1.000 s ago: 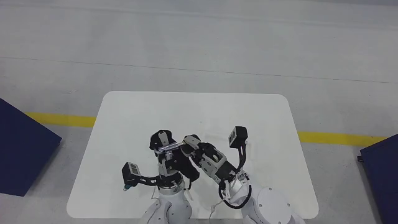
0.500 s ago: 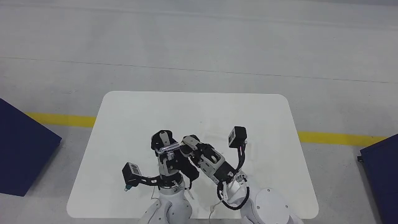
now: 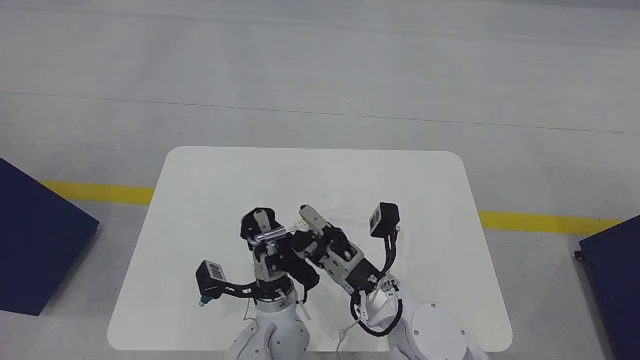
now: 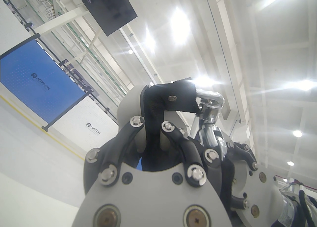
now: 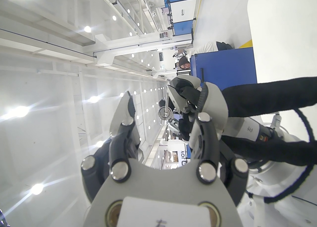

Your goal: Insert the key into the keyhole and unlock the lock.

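Observation:
My left gripper is shut on a chrome lock, held up above the near part of the table; the fingers pinch its black cloth sleeve. In the right wrist view the lock's round end face points at my right gripper, which is open with its fingers on either side of that face and apart from it. I cannot make out a key. From above, the left gripper and the right gripper sit close together, with the lock between them.
The white table stretches bare beyond both arms. Dark blue panels stand off the table's left and right. A yellow floor line runs behind the table.
The right gripper's fingers, closed near the lock a second ago, have spread open and one fingertip now points farther up the table. The left gripper has kept still with the lock.

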Available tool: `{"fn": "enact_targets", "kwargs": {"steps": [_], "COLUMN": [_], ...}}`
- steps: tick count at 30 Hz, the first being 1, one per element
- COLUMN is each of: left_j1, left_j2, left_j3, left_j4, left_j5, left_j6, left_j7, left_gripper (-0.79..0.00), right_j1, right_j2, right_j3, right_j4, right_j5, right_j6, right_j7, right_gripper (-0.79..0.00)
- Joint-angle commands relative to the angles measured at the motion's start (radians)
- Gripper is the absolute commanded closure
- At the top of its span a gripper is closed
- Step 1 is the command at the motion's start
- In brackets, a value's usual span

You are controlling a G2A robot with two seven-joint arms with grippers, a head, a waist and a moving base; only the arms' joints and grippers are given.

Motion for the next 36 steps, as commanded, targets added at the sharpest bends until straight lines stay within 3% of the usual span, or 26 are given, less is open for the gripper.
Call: {"fn": "enact_targets", "kwargs": {"steps": [1,4,8,10,36], "left_j1": [0.001,0.002,0.003,0.003,0.007], "left_j2": [-0.001,-0.003,-0.005,-0.006,-0.015], "left_j3": [-0.002,-0.004,-0.007,-0.008,-0.029], "left_j4": [0.001,0.000,0.000,0.001,0.013], "left_j5": [-0.001,0.000,0.004,0.006,0.058], "left_j6": [-0.001,-0.002,-0.004,-0.004,0.009], "left_j7": [-0.001,-0.004,-0.008,-0.009,-0.012], "left_gripper": [0.000,0.000,0.000,0.000,0.000], "right_j1": [-0.003,-0.008,-0.013,-0.012,-0.008], "right_j2": [0.001,0.003,0.005,0.005,0.007], "right_j3": [0.015,0.038,0.055,0.058,0.054], "right_j4": [0.001,0.003,0.002,0.002,0.001], "right_j5": [0.002,0.007,0.004,0.002,-0.055], "right_j6": [-0.004,-0.007,-0.003,-0.001,-0.007], "right_j7": [0.002,0.014,0.031,0.038,0.114], "right_gripper": [-0.727,-0.382,-0.212,-0.006,0.000]}}
